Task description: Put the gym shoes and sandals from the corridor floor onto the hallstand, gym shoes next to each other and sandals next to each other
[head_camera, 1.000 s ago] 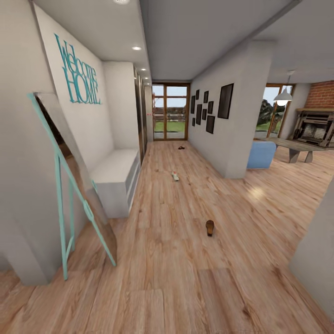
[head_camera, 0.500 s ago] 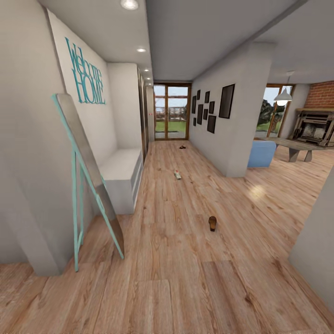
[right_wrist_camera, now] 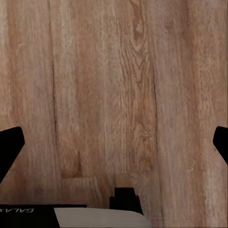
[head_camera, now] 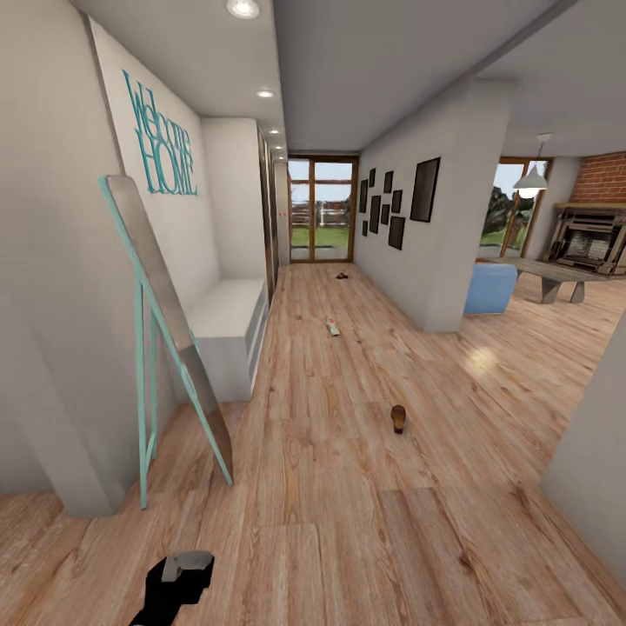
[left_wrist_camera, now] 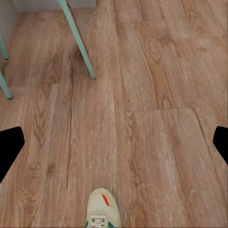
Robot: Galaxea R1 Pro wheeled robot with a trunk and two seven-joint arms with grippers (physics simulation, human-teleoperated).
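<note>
While left jaws (left_wrist_camera: 114, 142) gape, gym shoe (left_wrist_camera: 102, 210) below.

From my left wrist camera, the gym shoe (left_wrist_camera: 102, 209) is cut off by the frame edge: I see its toe, the red tab and the start of the laces, nothing past that. My left claw (left_wrist_camera: 114, 142) shows as two black tips at the frame's sides, the rest out of frame, and from my head it is a dark shape (head_camera: 176, 584) cut by the bottom edge. My right claw (right_wrist_camera: 114, 142) is likewise two black tips at the sides. Far down the corridor, the dark thing near the glass door (head_camera: 341, 276) is too small to name. The white-and-green shoe (head_camera: 332, 328) is too small for detail. The hallstand (head_camera: 228, 335) is partly hidden behind the leaning mirror (head_camera: 165, 322).
</note>
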